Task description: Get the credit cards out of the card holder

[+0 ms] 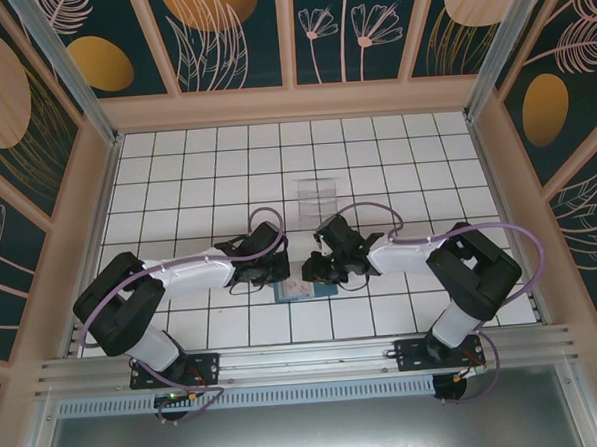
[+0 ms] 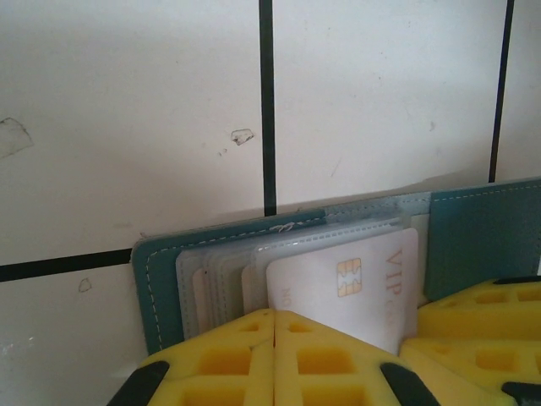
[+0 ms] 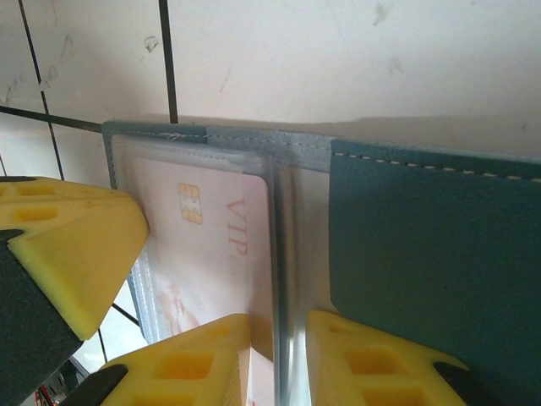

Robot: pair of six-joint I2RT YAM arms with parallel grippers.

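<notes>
Overhead, reaching in from the left with the left gripper [image 1: 277, 282] to the card holder [image 1: 307, 293], which lies open and flat on the white tiled table [image 1: 176, 170] at lower centre, well below the clear tray [image 1: 317, 195]. From the left wrist, pressing yellow fingers [image 2: 228, 355] tight together at bottom centre, just over the lower left corner of the pale credit card [image 2: 355, 279], face up with chip and lettering, within the holder's outline. Cannot tell whether pinching that corner or merely closed above it. Cannot tell either what sits in the layered pockets [image 2: 211, 288] left of the card. Further right, from the right wrist, holding the right gripper [image 3: 279, 338] with fingers a little apart, straddling the edge of the clear sleeve [image 3: 283, 254] beside the same card. Clamped on it or only around it, cannot tell. Likely to go wrong from here:
- dragging the whole soft holder across the tiles instead of freeing the card, given an uncertain hold-down on the right
- slipping off a thin, slick corner if pinched too shallowly
- bending the card or tearing the sleeve if pulled at an angle to the pocket
- knocking fingers together, working so close over one small wallet
</notes>
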